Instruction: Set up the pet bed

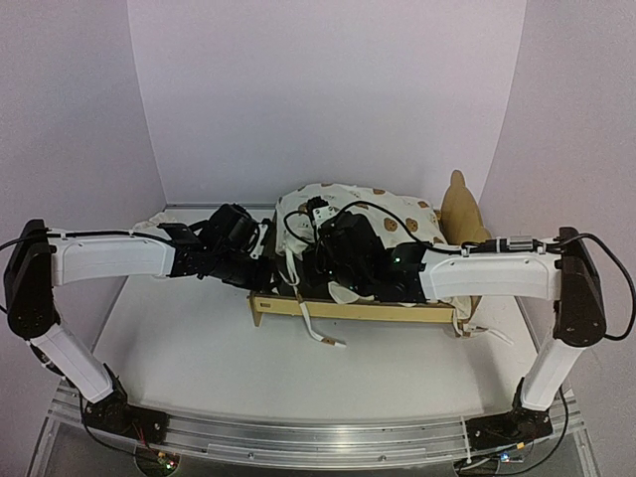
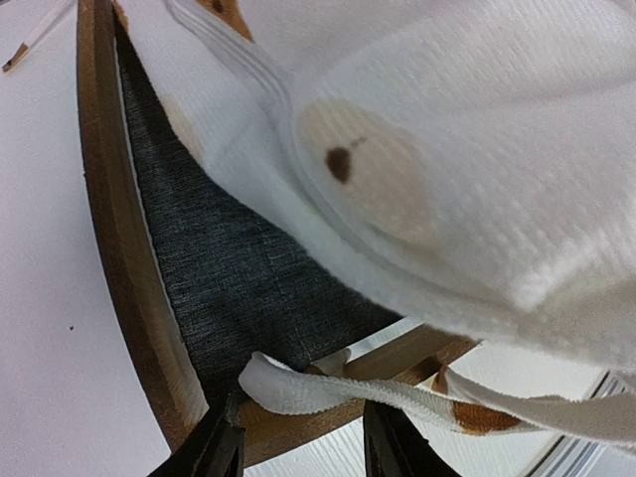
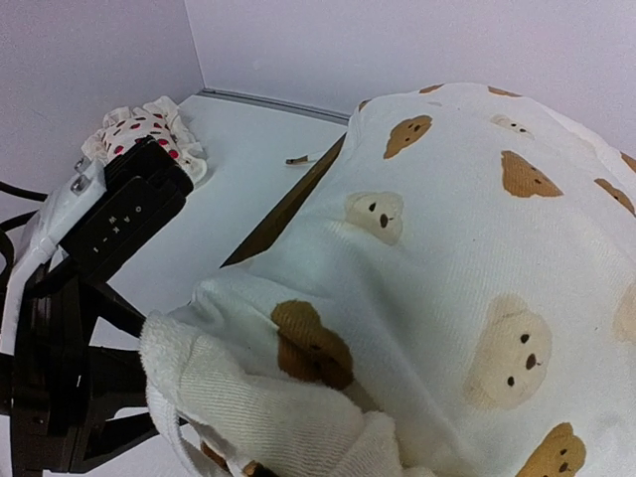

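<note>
Tabletop [image 1: 199,348], white and flat, carries the small light plywood pet bed [image 1: 397,311] at centre, its bear-ear headboard [image 1: 459,204] at three o'clock. A cream bear-print cushion [image 1: 328,196] heaps over the dark grey felt base [image 2: 229,268]. A small white strawberry pillow [image 3: 149,124] lies at ten o'clock. The right gripper [image 1: 333,260] is clenched on the cushion's bunched edge. At the bed's nine o'clock corner the left gripper [image 2: 300,417] stands released, with a white tie strap [image 2: 328,393] just beyond its fingertips.

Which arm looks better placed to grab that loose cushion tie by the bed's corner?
Probably left. The left gripper stands open at the pet bed's corner, the tie lying across its fingertips; the right gripper seems shut on the cushion, busy holding it up.
</note>
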